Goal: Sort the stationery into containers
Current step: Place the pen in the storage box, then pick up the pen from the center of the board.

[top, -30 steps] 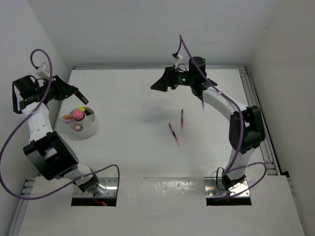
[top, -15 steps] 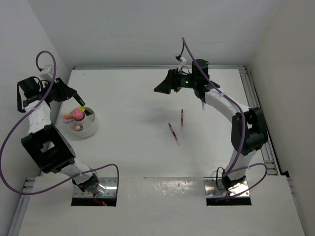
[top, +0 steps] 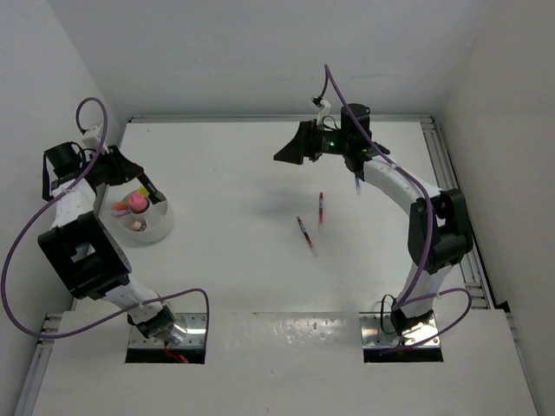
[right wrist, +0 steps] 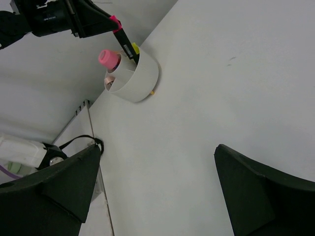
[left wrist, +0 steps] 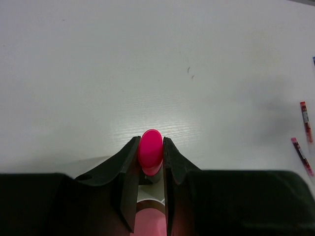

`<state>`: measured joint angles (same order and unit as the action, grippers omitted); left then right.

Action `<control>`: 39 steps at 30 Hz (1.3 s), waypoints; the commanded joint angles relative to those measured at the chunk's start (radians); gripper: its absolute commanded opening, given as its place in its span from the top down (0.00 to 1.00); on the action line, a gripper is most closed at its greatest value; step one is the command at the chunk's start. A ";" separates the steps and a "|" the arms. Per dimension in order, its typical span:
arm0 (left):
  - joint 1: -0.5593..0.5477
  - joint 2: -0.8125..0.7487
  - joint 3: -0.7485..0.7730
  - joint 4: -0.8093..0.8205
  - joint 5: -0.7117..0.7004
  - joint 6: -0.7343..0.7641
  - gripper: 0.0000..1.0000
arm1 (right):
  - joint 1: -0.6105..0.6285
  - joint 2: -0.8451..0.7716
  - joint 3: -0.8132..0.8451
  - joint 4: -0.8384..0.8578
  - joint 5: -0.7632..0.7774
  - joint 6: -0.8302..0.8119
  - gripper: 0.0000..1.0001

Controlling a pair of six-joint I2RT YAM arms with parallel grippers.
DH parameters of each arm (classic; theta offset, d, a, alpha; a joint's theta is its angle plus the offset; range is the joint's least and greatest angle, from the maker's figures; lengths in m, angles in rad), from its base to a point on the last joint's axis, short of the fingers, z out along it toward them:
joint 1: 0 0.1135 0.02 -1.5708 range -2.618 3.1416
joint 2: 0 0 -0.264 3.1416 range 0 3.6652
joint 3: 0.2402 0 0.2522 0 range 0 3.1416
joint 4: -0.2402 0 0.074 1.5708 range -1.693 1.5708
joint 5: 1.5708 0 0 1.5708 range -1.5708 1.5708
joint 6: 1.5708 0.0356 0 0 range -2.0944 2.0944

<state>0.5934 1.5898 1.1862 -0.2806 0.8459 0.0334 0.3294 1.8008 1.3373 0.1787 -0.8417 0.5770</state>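
Bright, even overhead light casts faint, soft shadows on the table (top: pixel 234 260), with wrist-view foregrounds blurred.

White table (top: pixel 234 269), plain white walls (top: pixel 260 52)

We see a bright pink highlighter cap (left wrist: pixel 150 152) in the black left gripper (left wrist: pixel 149 141). The dish (top: pixel 159 229) is pale grey-white, with pink and yellow highlighters (right wrist: pixel 109 58) in it. The upper pen (top: pixel 321 208) and lower pen (top: pixel 304 232) are red on the white table (top: pixel 243 173).

left gripper (top: pixel 141 180) hangs over the dish (top: pixel 159 231); two pens (top: pixel 305 234) lie mid-table.
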 commanded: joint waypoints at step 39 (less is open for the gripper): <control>-0.036 -0.269 0.210 -0.052 -0.265 0.131 0.38 | 0.238 -0.028 -0.131 -0.608 0.636 -0.609 0.70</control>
<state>0.5686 1.3556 1.3842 -0.2726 0.6289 0.1268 0.5629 1.7947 1.2205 -0.4198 -0.3370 -0.0154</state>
